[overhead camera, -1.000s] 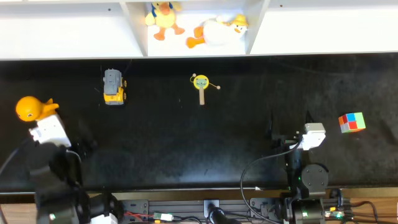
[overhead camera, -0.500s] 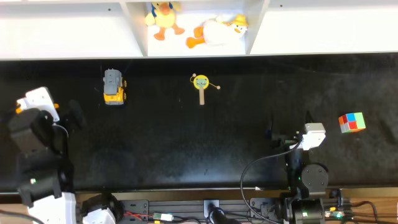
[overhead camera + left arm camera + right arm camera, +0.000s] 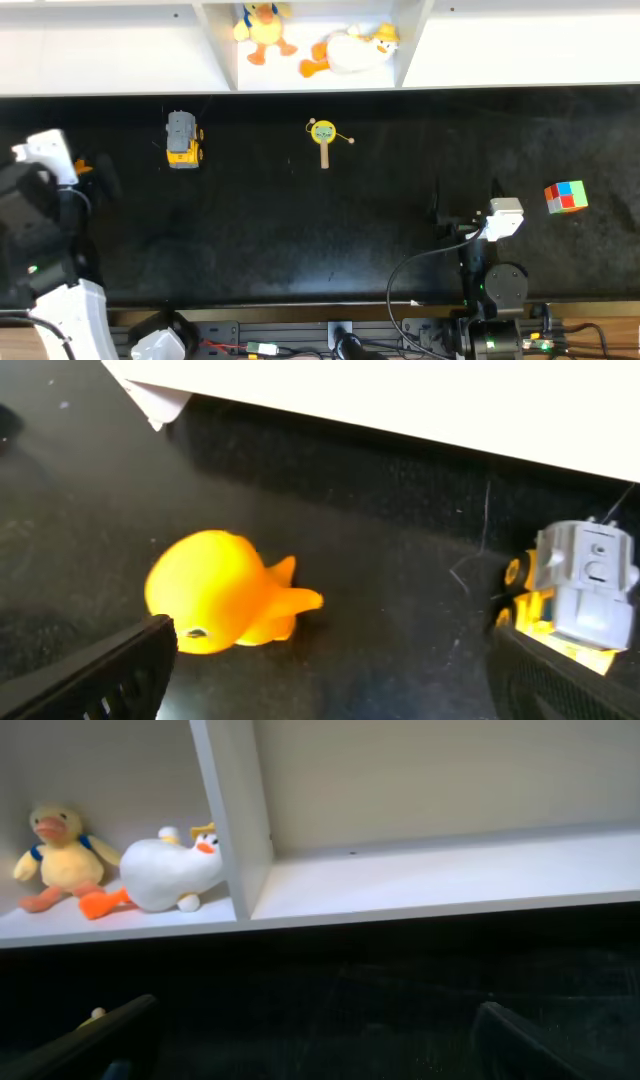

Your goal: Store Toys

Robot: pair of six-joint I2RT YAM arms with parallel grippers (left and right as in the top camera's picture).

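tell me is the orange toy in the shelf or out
Out: the orange toy sits on the black table, in front of the white shelf.

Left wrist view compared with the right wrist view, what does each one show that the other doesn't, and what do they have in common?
Left wrist view, not the right: an orange toy and a yellow and grey toy truck, apart from each other on the table.

Right wrist view, not the left: a yellow plush duck and a white plush duck, side by side in one shelf compartment.

Both: the black tabletop, the white shelf, and an open claw, the left claw in one, the right claw in the other.
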